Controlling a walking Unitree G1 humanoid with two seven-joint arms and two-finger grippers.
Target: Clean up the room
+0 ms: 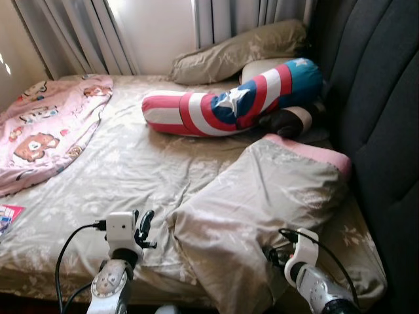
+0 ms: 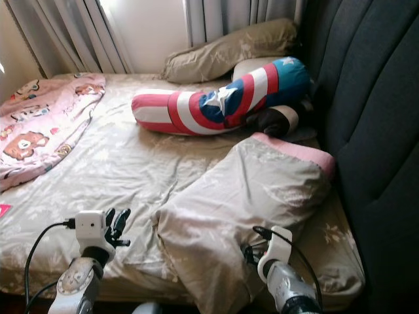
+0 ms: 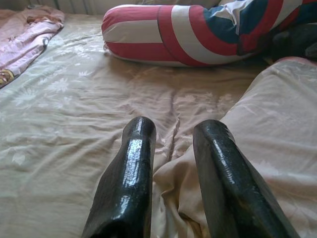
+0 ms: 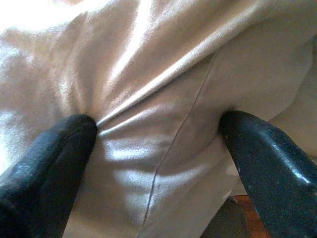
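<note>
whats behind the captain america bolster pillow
Behind the striped bolster lie a beige pillow by the curtains and a white pillow's edge. The rest of that white pillow is covered.

The beige quilt [image 1: 262, 196] was soft, creased cloth with a faint sheen; the left gripper [image 3: 173, 148] had glossy black fingers [image 3: 133, 168]; the headboard [image 1: 386, 98] looked matt grey fabric.

Daylight falls through grey curtains [image 1: 91, 33] behind a bed [image 1: 131, 170] against a dark padded headboard [image 1: 380, 98].
</note>
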